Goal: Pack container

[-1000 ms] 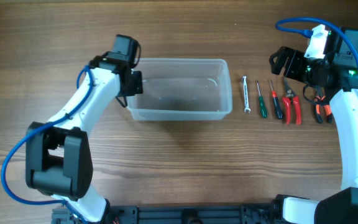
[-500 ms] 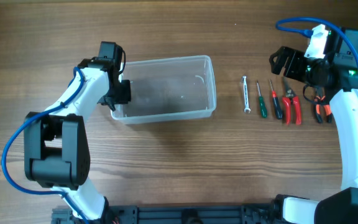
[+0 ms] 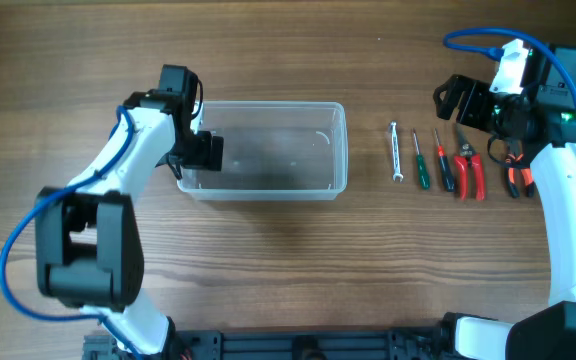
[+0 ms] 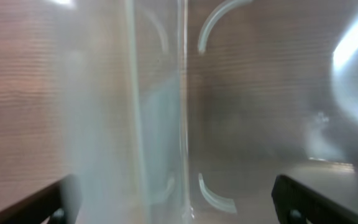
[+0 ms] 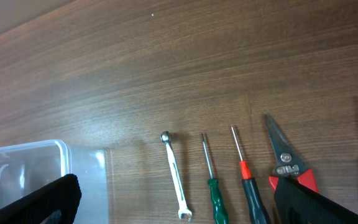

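The clear plastic container point(image 3: 268, 190) lies empty left of centre. My left gripper point(image 3: 200, 152) is at its left end wall, open. In the left wrist view that wall point(image 4: 160, 93) stands blurred between the spread fingers point(image 4: 303, 200), untouched, around my left gripper point(image 4: 179, 205). My right gripper point(image 3: 458, 100) hangs open above a row of hand tools. The right wrist view shows a small wrench point(image 5: 174, 174), a green screwdriver point(image 5: 212, 186), a red-and-black screwdriver point(image 5: 247, 180) and red snips point(image 5: 288, 165) below my right gripper point(image 5: 179, 208), with the container's corner point(image 5: 23, 168) at left.
The tools lie side by side to the container's right: wrench point(image 3: 396, 152), green screwdriver point(image 3: 419, 160), red screwdriver point(image 3: 442, 160), red snips point(image 3: 469, 170), orange-handled pliers point(image 3: 513, 175). Bare wooden table point(image 3: 288, 270) lies in front.
My left gripper, shut on the container's left wall a second ago, dragged the container leftward and has opened, letting the wall go. The right arm has not moved.
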